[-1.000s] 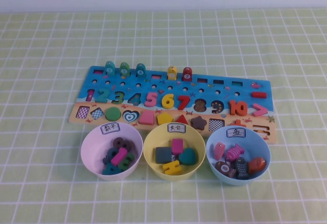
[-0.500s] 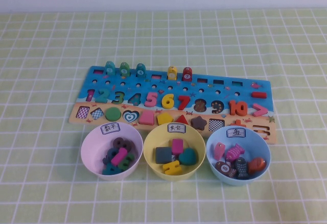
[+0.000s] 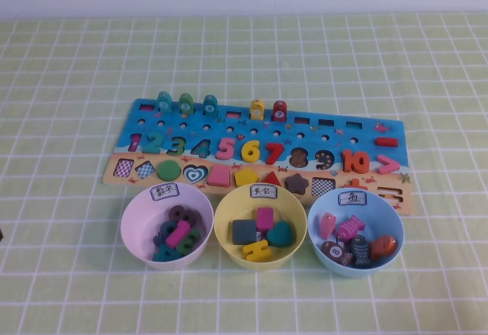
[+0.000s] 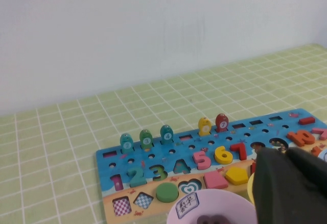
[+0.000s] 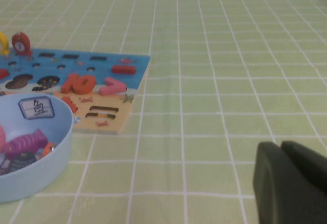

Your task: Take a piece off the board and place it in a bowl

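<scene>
The magenta numeral "1" (image 3: 134, 143) sat in its slot at the puzzle board's (image 3: 328, 133) left end; nothing was removed. The pink-lilac bowl (image 3: 139, 211) waited below. Left hand (image 4: 291, 183) and right hand (image 5: 288, 180): shut, empty.

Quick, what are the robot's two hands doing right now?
Left gripper: near the pink bowl, shut, holding nothing.
Right gripper: over bare tablecloth, shut, empty.
</scene>
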